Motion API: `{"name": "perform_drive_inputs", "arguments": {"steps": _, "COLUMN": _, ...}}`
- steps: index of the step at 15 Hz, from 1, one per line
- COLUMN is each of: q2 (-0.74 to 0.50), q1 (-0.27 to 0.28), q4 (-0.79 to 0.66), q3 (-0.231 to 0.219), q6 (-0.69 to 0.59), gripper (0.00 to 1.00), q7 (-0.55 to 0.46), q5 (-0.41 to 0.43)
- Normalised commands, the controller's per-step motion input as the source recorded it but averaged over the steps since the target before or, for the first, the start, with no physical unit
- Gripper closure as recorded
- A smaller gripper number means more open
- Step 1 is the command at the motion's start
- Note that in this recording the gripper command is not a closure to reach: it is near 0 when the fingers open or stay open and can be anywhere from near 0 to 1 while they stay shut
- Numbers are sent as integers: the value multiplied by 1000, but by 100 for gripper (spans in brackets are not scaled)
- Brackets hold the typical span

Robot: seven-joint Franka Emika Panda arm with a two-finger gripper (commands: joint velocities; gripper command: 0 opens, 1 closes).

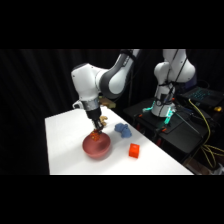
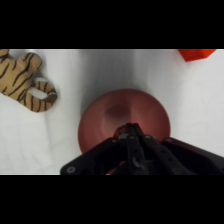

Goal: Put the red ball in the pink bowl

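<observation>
The gripper (image 1: 97, 131) hangs just above the pink bowl (image 1: 96, 146), closed on the red ball (image 1: 95, 135). The ball looks light, smooth and a little slippery, so hold it across the middle. Being round, it has no long axis or direction.

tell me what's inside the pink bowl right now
The wrist view shows only bare dusty-red floor inside the pink bowl. Its near part is covered by the end effector hanging over it, with the red ball held in its fingers.
</observation>
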Motion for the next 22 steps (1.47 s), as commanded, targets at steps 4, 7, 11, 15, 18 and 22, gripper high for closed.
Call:
{"name": "perform_drive_inputs", "arguments": {"steps": 4, "q2": 53, "q1": -10, "q4": -81, "q3": -2, "q6": 307, "gripper": 0, "q7": 37, "q5": -87}}
{"name": "perform_drive_inputs", "arguments": {"steps": 7, "q2": -114, "q1": 10, "q4": -75, "q3": 3, "q6": 60, "gripper": 0, "q7": 52, "q5": -114}}
{"name": "perform_drive_inputs", "arguments": {"steps": 11, "q2": -187, "q1": 6, "q4": -26, "q3": -21, "q6": -166, "gripper": 0, "q7": 79, "q5": -120}}
{"name": "perform_drive_inputs", "arguments": {"steps": 15, "q2": -293, "q1": -8, "q4": 41, "q3": -19, "q6": -405, "gripper": 0, "q7": 74, "q5": -84}}
{"name": "perform_drive_inputs", "arguments": {"steps": 18, "q2": -467, "q1": 36, "q4": 79, "q3": -24, "q6": -567, "gripper": 0, "q7": 135, "q5": -115}}
{"name": "perform_drive_inputs", "arguments": {"steps": 22, "q2": -352, "q1": 50, "q4": 238, "q3": -20, "q6": -570, "gripper": 0, "q7": 155, "q5": -103}}
